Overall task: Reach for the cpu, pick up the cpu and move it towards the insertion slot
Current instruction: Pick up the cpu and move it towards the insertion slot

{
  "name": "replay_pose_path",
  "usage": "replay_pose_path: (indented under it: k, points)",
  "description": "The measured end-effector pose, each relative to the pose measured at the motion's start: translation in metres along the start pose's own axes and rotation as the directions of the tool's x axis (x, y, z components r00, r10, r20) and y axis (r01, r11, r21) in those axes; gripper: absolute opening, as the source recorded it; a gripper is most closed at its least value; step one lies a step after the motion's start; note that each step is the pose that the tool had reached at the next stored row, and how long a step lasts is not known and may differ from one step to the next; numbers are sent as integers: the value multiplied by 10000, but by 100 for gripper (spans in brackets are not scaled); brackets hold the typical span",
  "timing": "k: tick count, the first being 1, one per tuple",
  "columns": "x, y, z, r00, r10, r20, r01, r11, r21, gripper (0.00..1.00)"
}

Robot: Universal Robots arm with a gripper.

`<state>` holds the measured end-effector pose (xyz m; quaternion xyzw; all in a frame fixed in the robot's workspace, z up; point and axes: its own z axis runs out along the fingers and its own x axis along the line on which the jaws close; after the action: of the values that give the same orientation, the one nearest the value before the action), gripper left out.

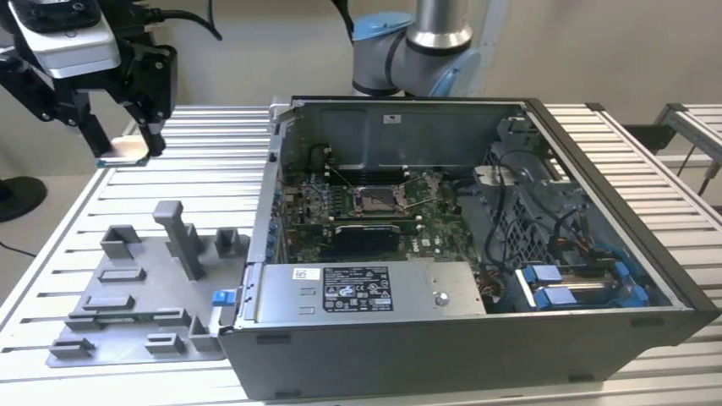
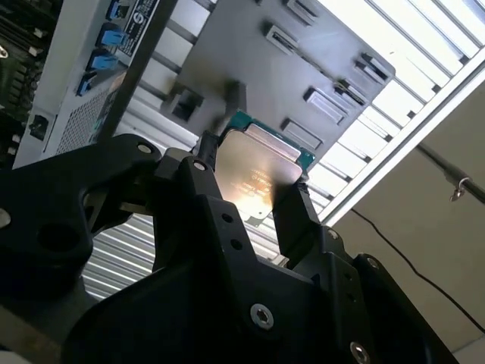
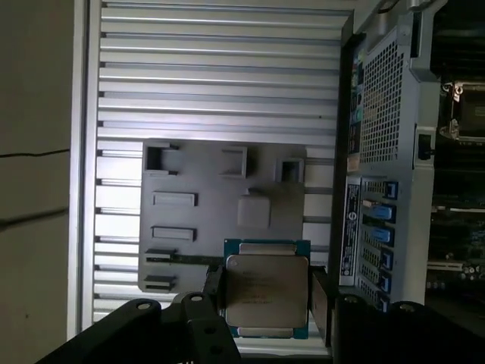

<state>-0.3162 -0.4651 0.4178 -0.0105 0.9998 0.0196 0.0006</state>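
Note:
My gripper [image 1: 124,149] hangs high over the slatted table at the exterior view's left, well away from the open computer case. It is shut on the cpu [image 1: 122,153], a thin square chip with a silvery top. In both wrist views the cpu [image 3: 265,292] [image 2: 254,171] sits flat between the two black fingers [image 3: 214,294], gripped by its opposite edges. The insertion slot [image 1: 373,200], a square socket with a shiny metal frame on the green board, lies inside the case, to the exterior view's right of the gripper and lower down. Part of the slot [image 3: 461,114] appears in the first wrist view.
A grey plastic tray [image 1: 135,334] with upright blocks lies on the table below the gripper, beside the case. The case walls [image 1: 270,169] stand between gripper and socket. A silver labelled box [image 1: 361,292] fills the case's near side, with cables and blue clips at its right.

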Motion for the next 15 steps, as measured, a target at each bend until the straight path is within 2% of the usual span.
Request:
replay_pose_path:
  k: [15]
  points:
    - [-348,-7,0,10000,1,-1,-1,10000,0,0]
